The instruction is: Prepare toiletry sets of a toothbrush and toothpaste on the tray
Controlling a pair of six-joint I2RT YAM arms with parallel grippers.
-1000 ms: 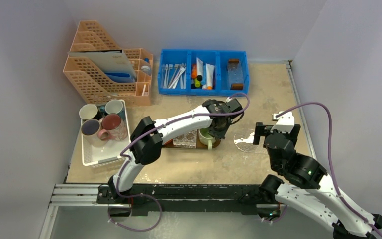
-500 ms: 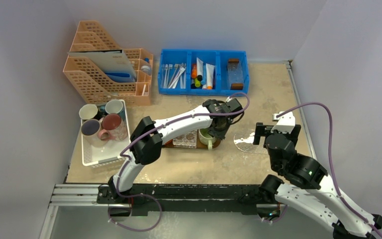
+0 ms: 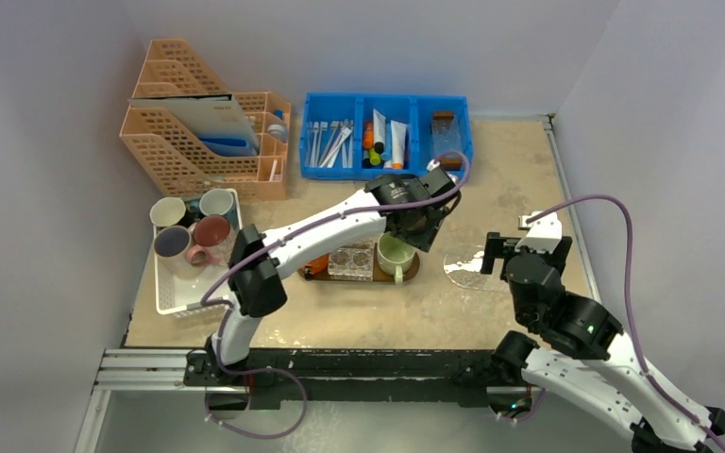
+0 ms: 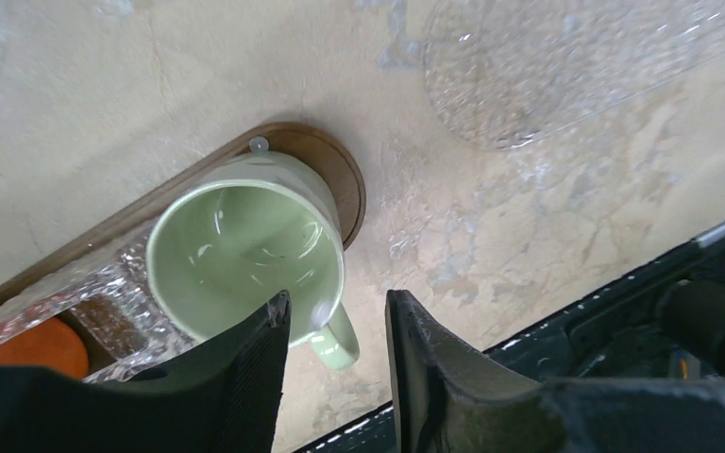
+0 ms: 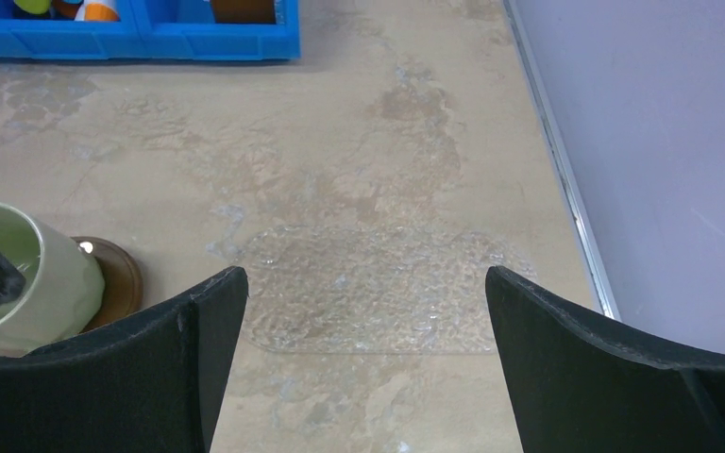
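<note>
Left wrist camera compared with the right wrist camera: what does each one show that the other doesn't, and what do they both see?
Only the left wrist view looks down into the green mug, showing its empty inside and its handle, plus a clear block on the brown tray with something orange beside it. Only the right wrist view shows the blue bin and the side wall. Both show the mug, the tray's rounded end and the clear textured mat.
</note>
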